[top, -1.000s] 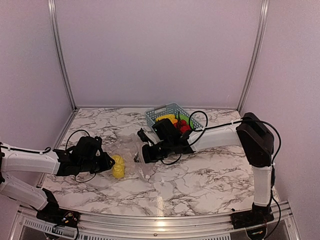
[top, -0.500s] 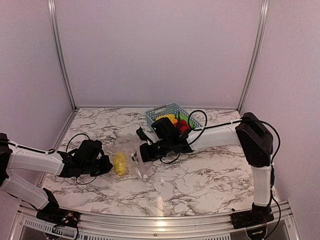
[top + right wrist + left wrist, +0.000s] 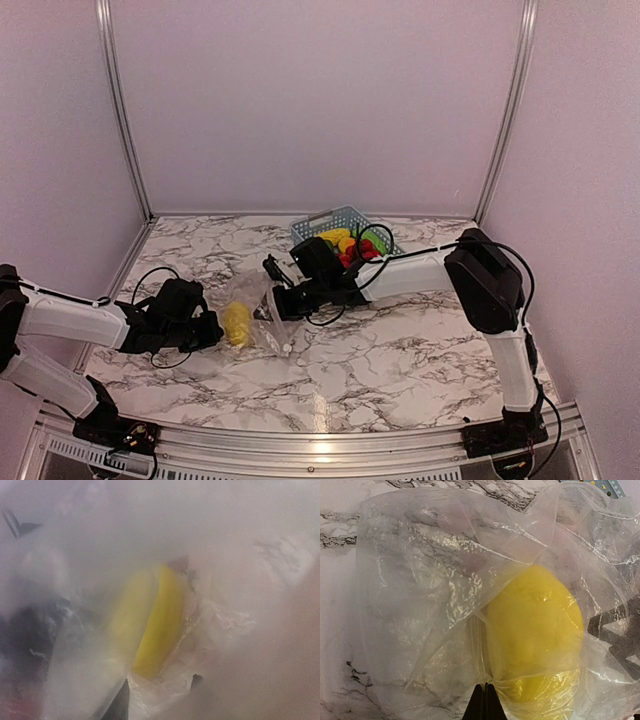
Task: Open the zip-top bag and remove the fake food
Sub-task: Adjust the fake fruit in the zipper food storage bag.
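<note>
The left gripper [image 3: 484, 703] has its jaws clenched tip to tip on a gathered fold of the zip-top bag [image 3: 415, 580]. The film puckers right at the tips and fans out ahead of them, so this looks like an anchoring pinch, meant to hold one end of the bag down while the other arm works. Just beyond those tips and a little to their right, a yellow lemon-like piece [image 3: 535, 625] sits inside the bag with the clear plastic wrapped loosely over it. The right gripper [image 3: 274, 301] comes at the bag from the opposite end, facing the left one, with the yellow piece lying between the two. Its wrist view is fogged by plastic lying against the lens. Only the yellow shape straight ahead and two dark fingertips set apart below it can be made out, so its jaws are parted, but I cannot tell whether they are reaching into the mouth. Behind the right gripper, beside its forearm, the blue-grey lattice basket [image 3: 322, 219] holds yellow, red and green toy produce [image 3: 352, 245]. That suggests it is where removed pieces go, and that the lemon-like piece is the only one visibly left in the bag on the marble table [image 3: 400, 350].
</note>
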{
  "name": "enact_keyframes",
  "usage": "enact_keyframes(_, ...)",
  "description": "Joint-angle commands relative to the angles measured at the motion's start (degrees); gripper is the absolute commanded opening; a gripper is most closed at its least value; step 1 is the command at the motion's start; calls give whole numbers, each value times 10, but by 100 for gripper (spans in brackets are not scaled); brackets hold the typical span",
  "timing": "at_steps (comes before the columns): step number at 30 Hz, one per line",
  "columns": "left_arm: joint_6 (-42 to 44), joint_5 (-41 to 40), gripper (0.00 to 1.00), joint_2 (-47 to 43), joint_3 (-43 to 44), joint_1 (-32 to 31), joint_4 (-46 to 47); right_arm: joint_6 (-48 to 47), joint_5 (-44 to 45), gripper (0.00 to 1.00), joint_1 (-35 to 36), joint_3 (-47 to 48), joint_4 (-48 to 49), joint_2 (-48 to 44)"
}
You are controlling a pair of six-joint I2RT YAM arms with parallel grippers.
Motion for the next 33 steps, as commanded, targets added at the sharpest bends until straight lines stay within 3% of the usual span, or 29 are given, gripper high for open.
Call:
enact_keyframes(1,16,11,0,-11,-2,3,-22,8,-1,40,6,7,5,8)
enact_keyframes(12,39,13,10,-94,42,3,-121,9,2,40,6,-5,5,6)
enact_keyframes(20,44,16,11,-126,67,3,-156,9,2,40,5,-6,5,5)
enact_keyframes(26,44,7,18,-129,84,3,-161,9,2,40,5,-6,5,4)
enact_keyframes(33,41,-8,11,-66,91,11,-111,9,5,40,5,-7,5,0)
